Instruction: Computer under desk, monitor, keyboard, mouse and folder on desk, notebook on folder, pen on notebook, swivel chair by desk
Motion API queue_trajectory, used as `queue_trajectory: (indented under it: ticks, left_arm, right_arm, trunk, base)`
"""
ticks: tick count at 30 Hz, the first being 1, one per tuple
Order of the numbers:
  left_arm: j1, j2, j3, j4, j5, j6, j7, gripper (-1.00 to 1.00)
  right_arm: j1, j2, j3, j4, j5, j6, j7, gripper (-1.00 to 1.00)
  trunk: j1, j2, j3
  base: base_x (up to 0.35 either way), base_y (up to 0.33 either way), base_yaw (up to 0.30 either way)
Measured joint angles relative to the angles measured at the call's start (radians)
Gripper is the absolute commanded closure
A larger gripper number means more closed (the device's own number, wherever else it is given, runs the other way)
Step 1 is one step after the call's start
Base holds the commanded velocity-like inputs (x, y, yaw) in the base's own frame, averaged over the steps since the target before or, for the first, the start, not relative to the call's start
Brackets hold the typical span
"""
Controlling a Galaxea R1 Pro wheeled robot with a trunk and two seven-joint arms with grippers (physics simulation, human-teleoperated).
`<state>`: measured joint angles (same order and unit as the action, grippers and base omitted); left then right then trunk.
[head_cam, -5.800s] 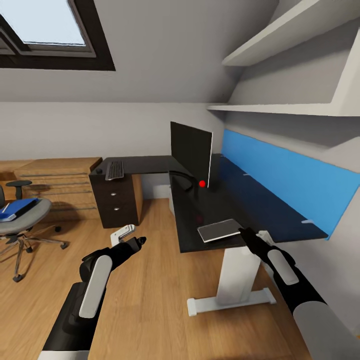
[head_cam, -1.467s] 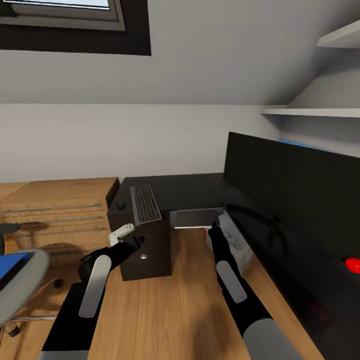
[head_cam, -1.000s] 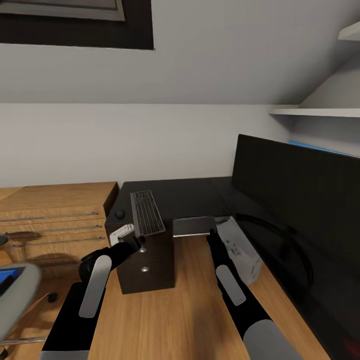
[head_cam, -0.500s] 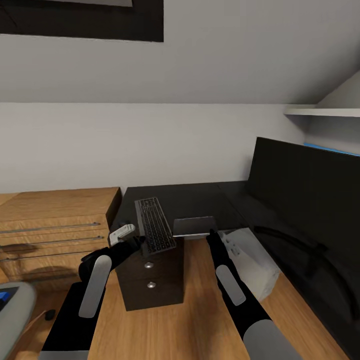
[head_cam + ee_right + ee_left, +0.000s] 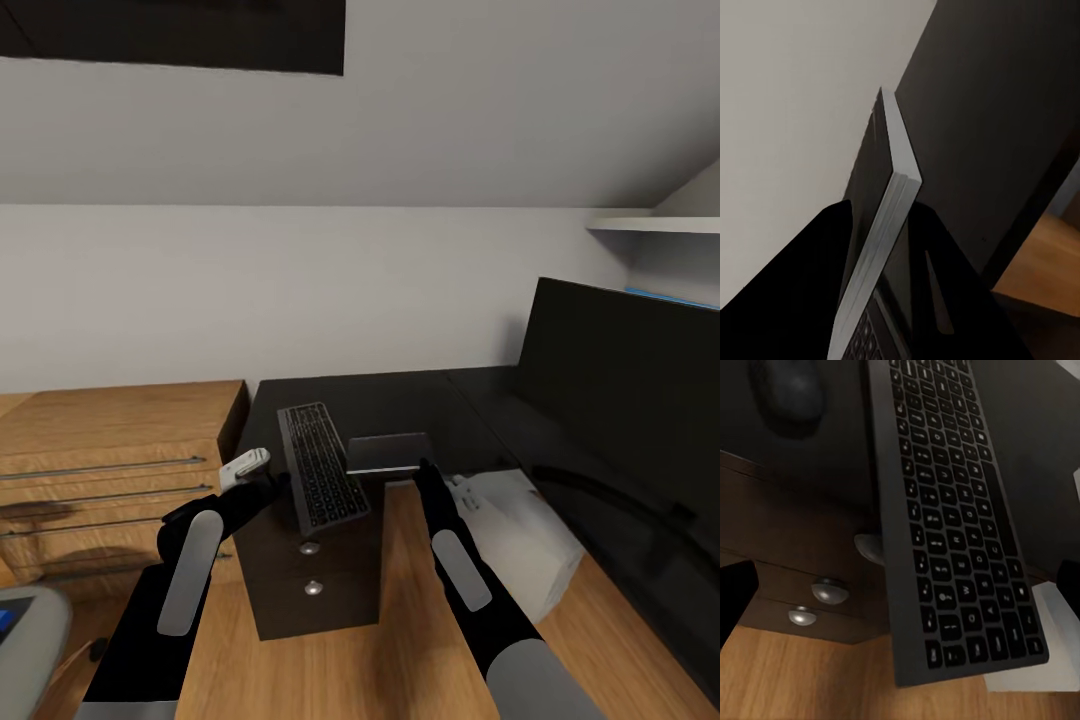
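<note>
Clamping the notebook (image 5: 388, 452) by its edge, flat above the tabletop (image 5: 400, 395) near edge so it can travel level, the right gripper (image 5: 422, 467) fingers are closed on it; the left gripper (image 5: 262, 480), whose finger spread I cannot tell, hovers by the keyboard (image 5: 322, 467) overhanging that edge.

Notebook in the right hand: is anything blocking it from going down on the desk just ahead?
Nothing visible does. The notebook, gripped by the right hand, hangs at the desk front edge, with bare black top behind it. The keyboard lies to its left, overhanging the edge, and the monitor stands off to the right.
</note>
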<state>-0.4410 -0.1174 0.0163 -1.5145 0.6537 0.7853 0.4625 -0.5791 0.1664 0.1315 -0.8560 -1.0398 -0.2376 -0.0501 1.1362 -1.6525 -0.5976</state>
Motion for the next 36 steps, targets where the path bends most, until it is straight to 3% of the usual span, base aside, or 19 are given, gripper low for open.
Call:
queue_trajectory:
  ticks: [15,27,32,34,36]
  left_arm:
    - [0.0,0.0,0.001,0.0,-0.001,-0.002,0.001,-1.0]
    - [0.0,0.0,0.001,-0.007,-0.001,0.0,0.003,-1.0]
    - [0.0,-0.001,0.009,-0.015,-0.001,0.0,0.007,-1.0]
    - [0.0,-0.003,0.023,-0.017,-0.001,0.0,0.008,-1.0]
    - [0.0,-0.003,0.028,-0.017,0.0,0.0,0.009,-1.0]
  right_arm:
    - [0.0,0.0,-0.005,0.015,0.0,-0.001,-0.001,1.0]
    - [-0.001,0.001,-0.006,0.032,0.001,-0.006,-0.001,1.0]
    - [-0.001,0.008,-0.003,0.045,-0.003,-0.086,-0.003,1.0]
    - [-0.001,0.008,0.001,0.077,-0.011,-0.182,-0.003,1.0]
    - [-0.001,0.008,0.005,0.084,-0.009,-0.204,-0.003,1.0]
  trunk:
    - [0.0,0.0,0.0]
    - [0.0,0.0,0.0]
    - [0.011,-0.021,-0.009]
    - [0.019,-0.035,-0.016]
    - [0.027,-0.049,-0.022]
  base:
    - [0.193,-0.184,0.0]
    - [0.082,-0.035,0.0]
    - [0.003,-0.001,0.0]
    - [0.0,0.0,0.0]
    - [0.0,0.0,0.0]
